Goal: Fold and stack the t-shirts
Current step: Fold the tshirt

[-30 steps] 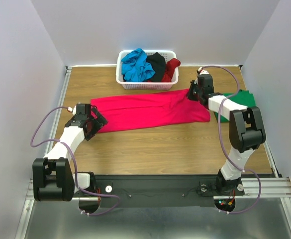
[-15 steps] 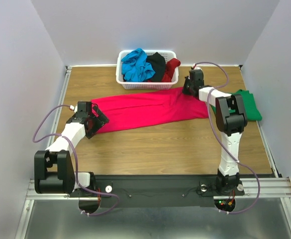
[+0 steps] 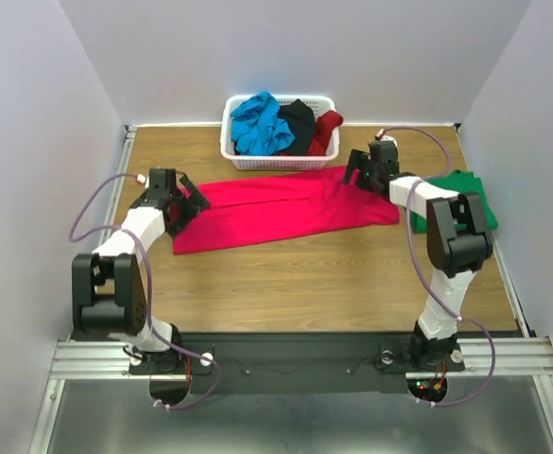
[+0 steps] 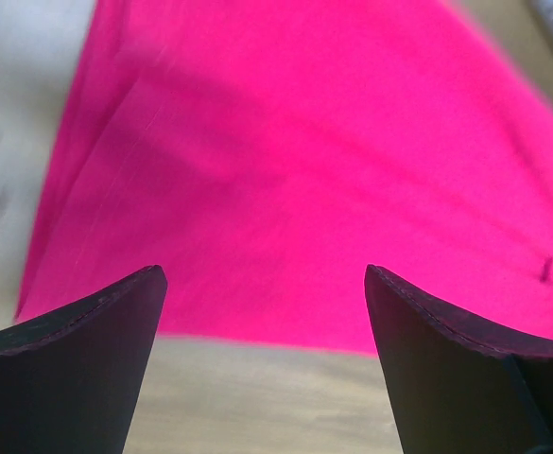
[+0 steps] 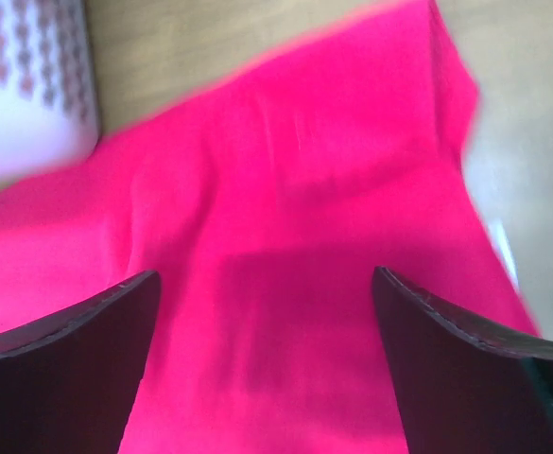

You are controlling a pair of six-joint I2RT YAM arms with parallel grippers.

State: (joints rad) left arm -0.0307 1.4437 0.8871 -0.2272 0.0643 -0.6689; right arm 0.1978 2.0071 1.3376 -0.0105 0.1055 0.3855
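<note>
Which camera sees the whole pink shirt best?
The top external view: the pink-red t-shirt shows nearly whole there, spread out flat. Each wrist view shows only a close, blurry patch of it.

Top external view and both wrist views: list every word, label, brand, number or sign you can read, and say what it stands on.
There is no readable text in any view.
pink-red t-shirt: plain cloth, with no print or tag showing.
green t-shirt: plain, with no print showing.
white basket: only the lattice pattern, no label visible.
Both wrist views are blurred and show only plain pink-red cloth.
</note>
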